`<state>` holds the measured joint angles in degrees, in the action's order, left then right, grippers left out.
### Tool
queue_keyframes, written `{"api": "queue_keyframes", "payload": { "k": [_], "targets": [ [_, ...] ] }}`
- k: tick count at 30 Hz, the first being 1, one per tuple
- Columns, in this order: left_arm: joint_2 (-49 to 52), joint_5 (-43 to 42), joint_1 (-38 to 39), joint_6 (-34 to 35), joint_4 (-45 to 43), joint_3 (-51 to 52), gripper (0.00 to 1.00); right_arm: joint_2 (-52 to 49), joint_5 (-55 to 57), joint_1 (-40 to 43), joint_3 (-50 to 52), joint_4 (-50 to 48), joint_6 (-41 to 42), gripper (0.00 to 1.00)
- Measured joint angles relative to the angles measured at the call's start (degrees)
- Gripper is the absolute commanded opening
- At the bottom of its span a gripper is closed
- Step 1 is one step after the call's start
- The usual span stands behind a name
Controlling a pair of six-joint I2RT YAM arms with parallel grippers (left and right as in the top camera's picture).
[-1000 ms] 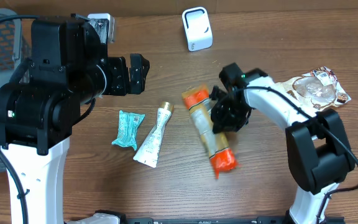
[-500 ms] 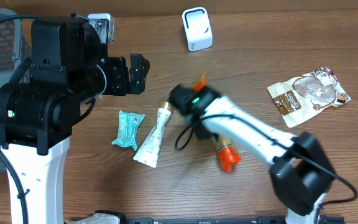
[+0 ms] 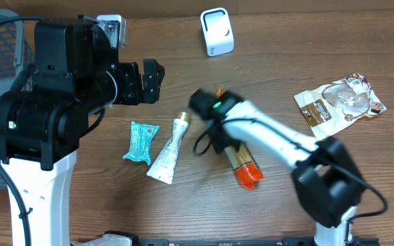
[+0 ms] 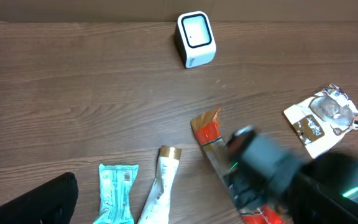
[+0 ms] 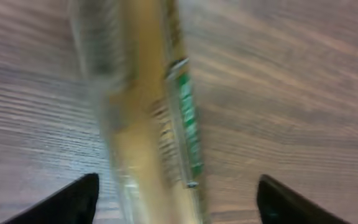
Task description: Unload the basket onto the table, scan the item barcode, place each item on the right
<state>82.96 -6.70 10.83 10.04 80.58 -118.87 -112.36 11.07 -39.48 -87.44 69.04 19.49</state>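
The long snack packet [image 3: 243,162] with orange ends lies flat on the wooden table [image 3: 286,61], a little right of centre. One end points toward the far side and the other toward the near edge. The right arm reaches across it, and the right gripper [image 5: 179,196] hangs low over its middle. Its two fingers [image 5: 73,199] stand wide apart, one on each side of the packet, with clear table between the packet and the right-hand finger. The wrist view is blurred, so contact on the other side can't be judged, but nothing looks clamped.

The white scanner [image 3: 217,31] stands at the far edge, well apart from the packet. A white tube [image 3: 171,148] and a teal wrapper [image 3: 141,141] lie to the packet's left, and a brown-and-white pouch [image 3: 340,101] lies at the right. The left gripper [image 3: 157,80] hovers far left, spread wide and empty.
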Motion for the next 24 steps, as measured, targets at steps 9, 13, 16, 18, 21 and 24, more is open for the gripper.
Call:
{"api": "queue_keyframes", "payload": {
  "k": [9, 13, 16, 18, 21, 24],
  "targets": [
    [0.0, 0.0, 0.0, 0.0, 0.0, 0.0, 1.00, 4.9, -26.1, 11.6, 3.1, -3.6, -18.9, 0.93],
    [0.0, 0.0, 0.0, 0.0, 0.0, 0.0, 1.00, 4.9, -30.1, 10.5, 10.8, -8.2, -22.6, 0.91],
    [0.0, 0.0, 0.0, 0.0, 0.0, 0.0, 1.00, 4.9, -30.6, 10.3, 15.4, -13.8, -23.1, 0.89],
    [0.0, 0.0, 0.0, 0.0, 0.0, 0.0, 1.00, 4.9, -30.6, 11.0, 17.6, -17.0, -23.1, 0.84],
    [0.0, 0.0, 0.0, 0.0, 0.0, 0.0, 1.00, 4.9, -30.8, 11.6, 19.3, -18.8, -22.6, 0.73],
    [0.0, 0.0, 0.0, 0.0, 0.0, 0.0, 0.99, 4.9, -30.9, 11.7, 20.2, -20.2, -22.7, 0.57]
  ]
}}
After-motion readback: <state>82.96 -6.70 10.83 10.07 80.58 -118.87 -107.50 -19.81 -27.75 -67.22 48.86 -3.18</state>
